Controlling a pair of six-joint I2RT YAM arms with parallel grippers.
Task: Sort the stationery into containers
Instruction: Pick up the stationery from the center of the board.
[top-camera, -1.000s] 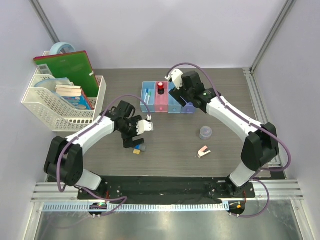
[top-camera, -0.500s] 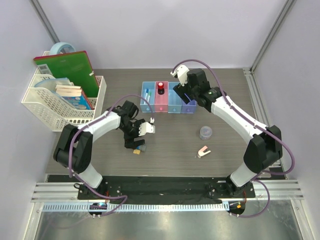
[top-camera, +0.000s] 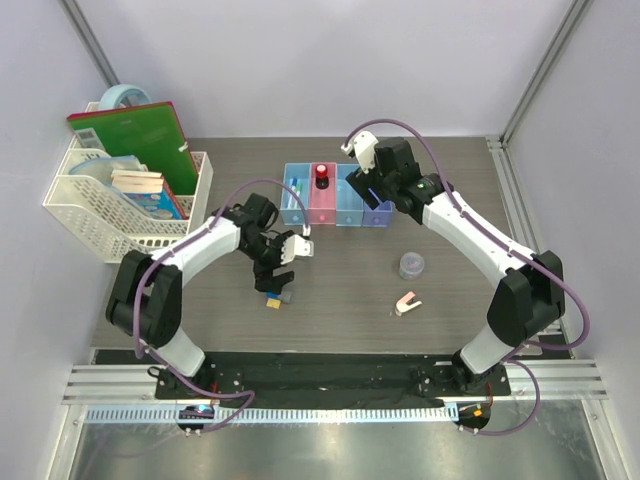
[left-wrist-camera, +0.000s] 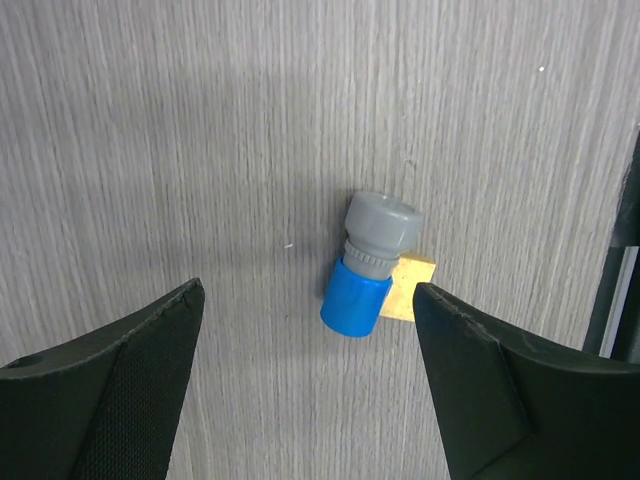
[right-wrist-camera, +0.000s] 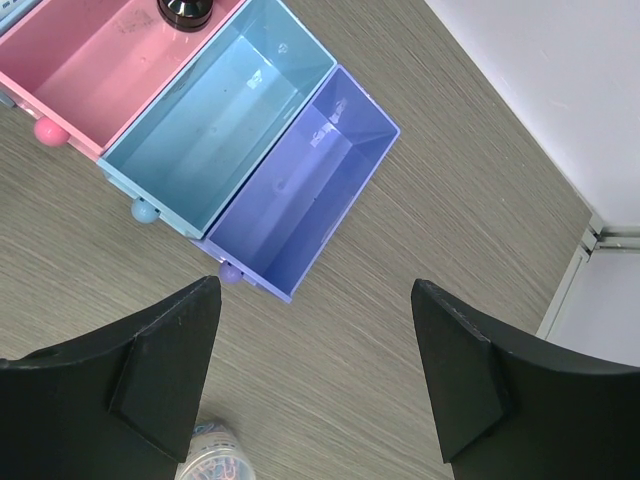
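Observation:
A blue-and-grey block (left-wrist-camera: 368, 265) lies on the table with a yellow block (left-wrist-camera: 413, 300) touching it; both show in the top view (top-camera: 278, 298). My left gripper (left-wrist-camera: 310, 400) is open and empty just above them, also in the top view (top-camera: 270, 274). The four joined bins (top-camera: 335, 197) stand at the back. The left light blue bin holds pens (top-camera: 293, 189). The pink bin (right-wrist-camera: 95, 65) holds the red-and-black knob (top-camera: 321, 177). My right gripper (right-wrist-camera: 315, 390) is open and empty over the purple bin (right-wrist-camera: 300, 190). The grey round tub (top-camera: 411, 265) and the pink-white clip (top-camera: 406, 303) lie on the table.
A white mesh basket (top-camera: 100, 225) with a green book (top-camera: 140, 135), notebooks and a tape roll stands at the back left. The second light blue bin (right-wrist-camera: 215, 110) has nothing in it. White walls close in the back and sides. A black strip runs along the table's near edge.
My right gripper has moved a little to the right, from the light blue bin toward the purple bin. My left gripper has shifted slightly over the blocks. Both stay open.

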